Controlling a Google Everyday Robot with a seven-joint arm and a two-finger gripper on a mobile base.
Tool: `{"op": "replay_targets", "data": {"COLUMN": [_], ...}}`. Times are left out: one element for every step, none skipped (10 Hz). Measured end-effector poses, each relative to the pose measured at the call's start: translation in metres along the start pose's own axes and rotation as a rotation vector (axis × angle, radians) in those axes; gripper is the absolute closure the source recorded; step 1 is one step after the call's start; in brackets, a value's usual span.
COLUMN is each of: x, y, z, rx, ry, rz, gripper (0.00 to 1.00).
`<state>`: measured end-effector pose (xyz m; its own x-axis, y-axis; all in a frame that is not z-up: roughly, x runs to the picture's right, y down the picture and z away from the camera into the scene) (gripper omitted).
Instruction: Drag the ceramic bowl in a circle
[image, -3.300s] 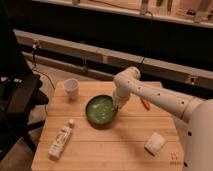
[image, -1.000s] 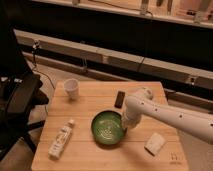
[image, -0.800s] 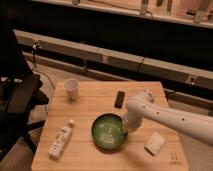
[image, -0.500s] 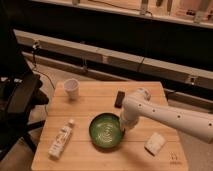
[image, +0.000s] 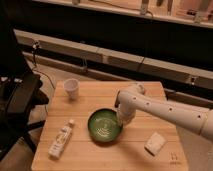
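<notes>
The ceramic bowl (image: 104, 125) is a wide, shallow, glossy dark green bowl with a paler streaked centre. It sits on the wooden table (image: 100, 157) a little left of the middle. My gripper (image: 123, 120) hangs at the end of the white arm, which comes in from the right. It is at the bowl's right rim and touches it.
A small white cup (image: 71, 88) stands at the table's back left. A pale bottle (image: 61, 141) lies at the front left. A white sponge-like block (image: 155, 142) lies at the front right. A black chair (image: 20, 100) stands beside the table's left edge.
The bowl and gripper have slid back and slightly left across the table, after first moving forward and right from the earliest frame.
</notes>
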<state>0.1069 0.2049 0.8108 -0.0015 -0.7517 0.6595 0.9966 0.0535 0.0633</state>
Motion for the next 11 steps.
{"op": "replay_targets", "data": {"x": [-0.002, 0.003, 0.011, 0.023, 0.03, 0.033, 0.031, 0.024, 0.018, 0.016, 0.021], "y": [-0.005, -0.012, -0.016, -0.022, -0.025, -0.03, -0.033, -0.036, -0.036, -0.034, -0.033], "z": [-0.001, -0.002, -0.002, -0.003, -0.003, -0.003, -0.003, -0.004, -0.004, -0.005, -0.007], "rx": [0.0, 0.002, 0.001, 0.0, -0.004, -0.005, -0.008, -0.01, -0.009, -0.008, -0.005], "ry": [0.001, 0.005, 0.003, 0.003, 0.002, 0.003, 0.001, 0.002, 0.003, 0.005, 0.01], "rz": [-0.005, -0.013, -0.025, -0.04, -0.049, -0.058, -0.069, -0.074, -0.079, -0.084, -0.091], "gripper": [0.86, 0.86, 0.86, 0.86, 0.86, 0.86, 0.86, 0.86, 0.86, 0.86, 0.86]}}
